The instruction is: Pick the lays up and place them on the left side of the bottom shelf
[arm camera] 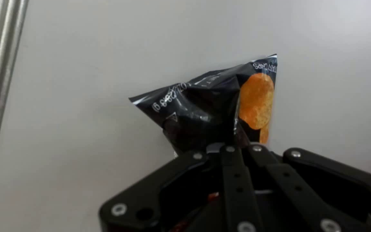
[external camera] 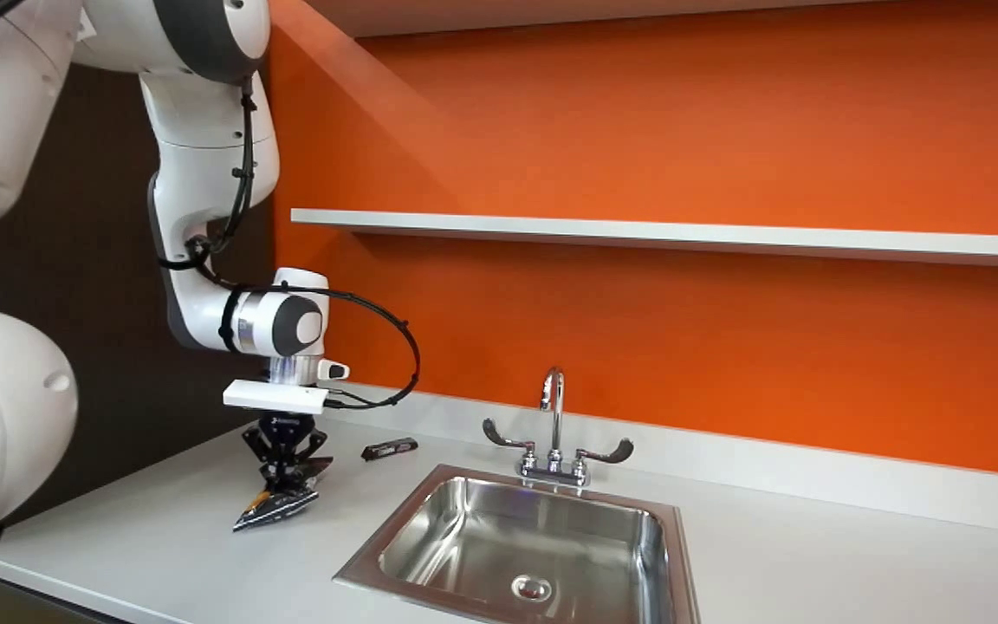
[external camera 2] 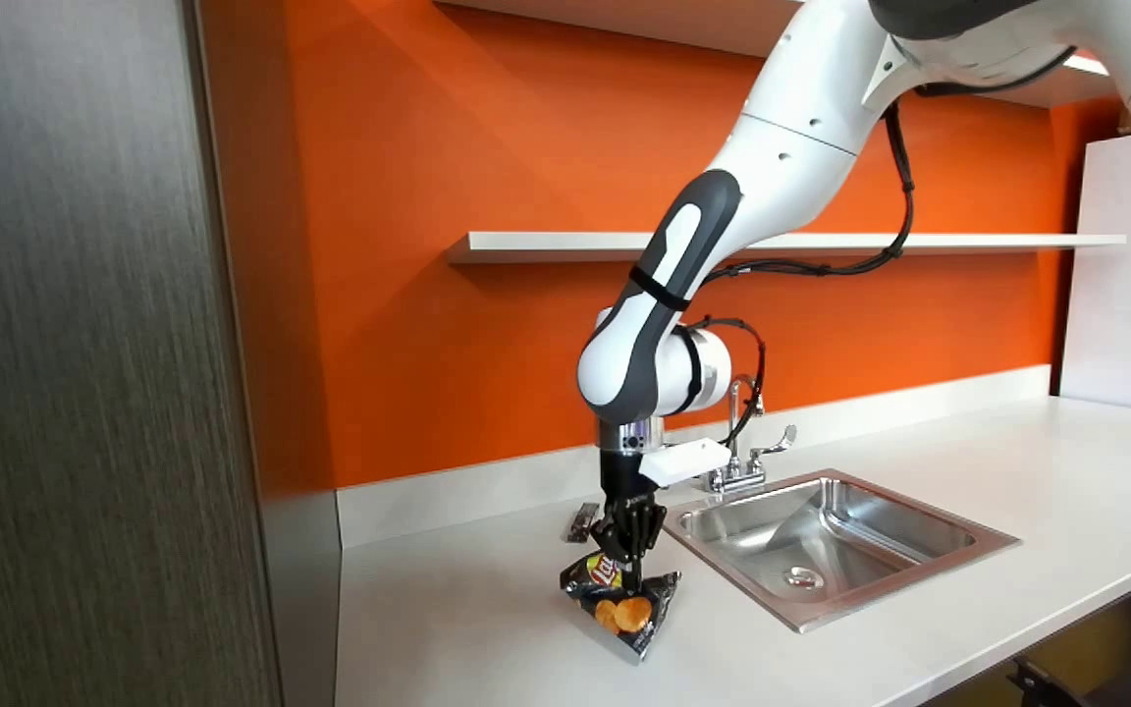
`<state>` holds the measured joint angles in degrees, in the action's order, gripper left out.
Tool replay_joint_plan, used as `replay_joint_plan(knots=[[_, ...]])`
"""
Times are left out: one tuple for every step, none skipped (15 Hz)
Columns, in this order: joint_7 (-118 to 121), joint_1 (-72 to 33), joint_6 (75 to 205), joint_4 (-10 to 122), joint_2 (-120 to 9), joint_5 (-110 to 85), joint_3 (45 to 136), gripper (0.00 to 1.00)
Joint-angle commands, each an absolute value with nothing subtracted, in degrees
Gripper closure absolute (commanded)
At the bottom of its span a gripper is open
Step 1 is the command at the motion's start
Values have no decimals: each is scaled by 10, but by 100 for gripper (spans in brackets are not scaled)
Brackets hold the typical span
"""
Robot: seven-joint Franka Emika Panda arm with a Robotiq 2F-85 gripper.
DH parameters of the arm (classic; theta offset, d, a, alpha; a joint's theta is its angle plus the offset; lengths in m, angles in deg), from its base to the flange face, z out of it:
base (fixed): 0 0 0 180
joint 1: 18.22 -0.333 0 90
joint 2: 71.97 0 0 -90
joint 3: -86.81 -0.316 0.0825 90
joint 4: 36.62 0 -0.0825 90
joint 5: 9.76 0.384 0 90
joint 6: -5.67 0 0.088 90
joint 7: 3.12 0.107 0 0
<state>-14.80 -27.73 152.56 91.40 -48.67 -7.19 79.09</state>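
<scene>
The lays bag is black with orange chips and a red and yellow logo. It shows in both exterior views (external camera: 274, 510) (external camera 2: 632, 617) and in the wrist view (arm camera: 201, 109). My gripper (external camera: 289, 482) points straight down with its fingers closed on the middle of the bag, also seen in an exterior view (external camera 2: 631, 577) and the wrist view (arm camera: 232, 147). The bag is pinched and folded around the fingers, at or just above the counter. The fingertips are hidden in its folds. The white shelf (external camera: 638, 232) is on the orange wall above, also in an exterior view (external camera 2: 546, 244).
A small dark wrapped bar (external camera: 390, 448) lies on the counter (external camera: 135, 529) near the back wall. A steel sink (external camera: 447, 598) with a faucet (external camera: 556, 425) stands beside the bag. A dark cabinet side (external camera 2: 114, 373) borders the counter. Another white surface (external camera: 551, 13) overhangs the shelf.
</scene>
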Motion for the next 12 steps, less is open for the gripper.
replay_joint_plan(knots=[[-102,-272,1502,903,-516,-82,793,100],[-91,-273,1498,904,-527,-82,795,100],[-82,-273,1493,906,-536,-81,796,100],[-72,-274,1488,911,-550,-81,798,100],[-61,-275,1481,915,-564,-83,800,100],[-53,-274,1472,919,-578,-82,801,100],[-44,-274,1462,923,-592,-80,802,100],[-35,-274,1451,929,-611,-80,803,100],[-26,-274,1441,933,-626,-82,804,100],[-18,-274,1424,938,-645,-80,804,100],[-11,-274,1410,944,-667,-79,803,100],[-4,-274,1394,949,-688,-78,802,100]])
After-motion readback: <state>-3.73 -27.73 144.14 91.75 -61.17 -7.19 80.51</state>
